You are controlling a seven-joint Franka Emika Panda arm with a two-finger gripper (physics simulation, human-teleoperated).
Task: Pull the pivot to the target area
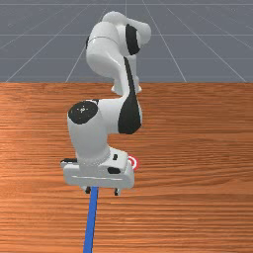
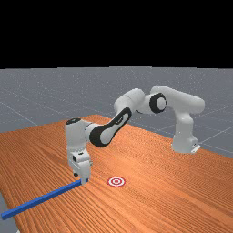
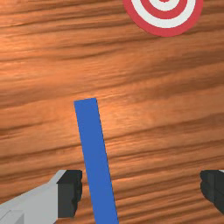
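Wide apart stood the fingers of the gripper [image 1: 102, 190], released, nothing grasped! The blue pivot [image 3: 97, 166] ran between them, close beside the finger at the front view's left, its end poking out past both, while the red-and-white target [image 2: 116, 181] lay farther out beyond that end!

I see a table [image 1: 197, 148] of orange-brown wood, its darker grain running across from side to side in the front view. Behind its straight far edge I see a grey floor [image 1: 217, 54], crossed by thin pale lines [image 1: 197, 35] that fan out towards the table. In the far view I look along the boards at a slant, the floor stretching off behind them to a black backdrop [image 2: 116, 32]. My wrist view shows me dark streaks and paler, shinier stretches in the wood.
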